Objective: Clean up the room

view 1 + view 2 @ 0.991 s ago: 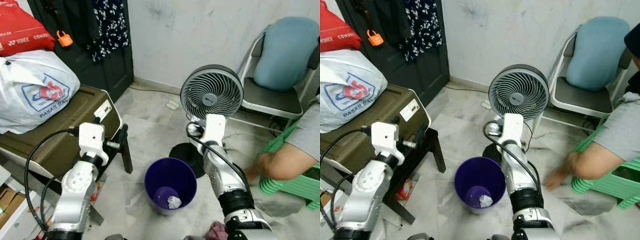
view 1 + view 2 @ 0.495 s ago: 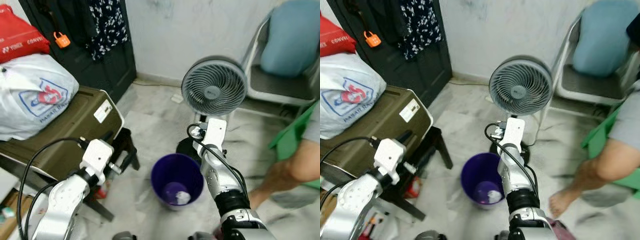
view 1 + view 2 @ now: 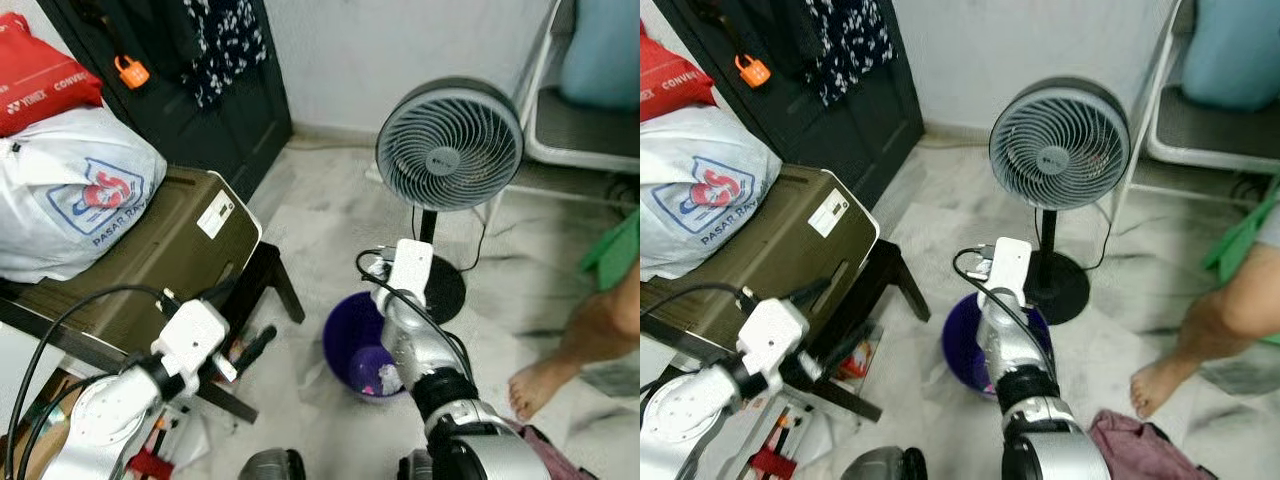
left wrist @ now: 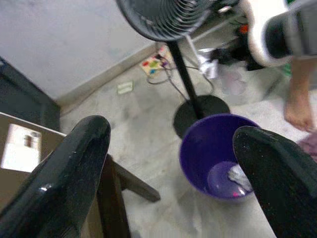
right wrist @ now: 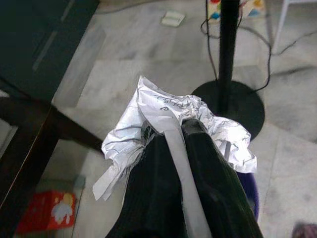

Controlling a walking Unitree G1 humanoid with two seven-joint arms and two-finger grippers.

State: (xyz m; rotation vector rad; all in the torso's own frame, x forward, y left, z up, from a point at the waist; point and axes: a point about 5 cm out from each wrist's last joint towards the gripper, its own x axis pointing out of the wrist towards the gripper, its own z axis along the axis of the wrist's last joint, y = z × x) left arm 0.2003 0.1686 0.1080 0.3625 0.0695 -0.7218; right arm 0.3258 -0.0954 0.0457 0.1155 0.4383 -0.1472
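One crumpled white paper wad (image 5: 168,119) sits clamped in the right gripper (image 5: 171,130) fingers, above the round purple plastic bin (image 4: 218,158); some scrap already lies inside, seemingly paper; the left gripper (image 4: 173,168) fingers gape apart; release remains.

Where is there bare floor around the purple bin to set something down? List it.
Bare marble lies between the purple bin and the dark cabinet, up to the wall. Another patch runs right of the fan base toward the person's foot. It is crowded under the bench, and the right gripper, shut on crumpled paper, hangs over the bin.
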